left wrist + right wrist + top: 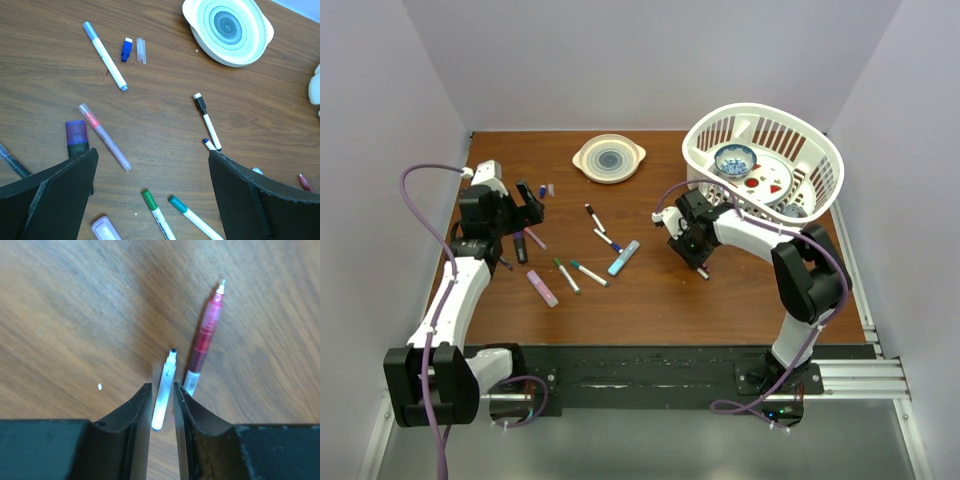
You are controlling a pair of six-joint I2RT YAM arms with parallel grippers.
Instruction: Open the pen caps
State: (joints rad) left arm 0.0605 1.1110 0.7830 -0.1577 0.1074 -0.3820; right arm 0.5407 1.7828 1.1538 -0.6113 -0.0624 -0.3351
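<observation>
Basket (pixel 692 150) holding bowl (pixel 734 159), plate (pixel 772 178), pen caps (pixel 125 49) outside

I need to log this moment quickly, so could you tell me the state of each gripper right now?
Left gripper: open wide, holding nothing.
Right gripper: jaws narrowly apart around a white pen; whether it grips it cannot be told.

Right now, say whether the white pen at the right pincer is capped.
Uncapped: the white pen shows a bare dark tip.
</observation>
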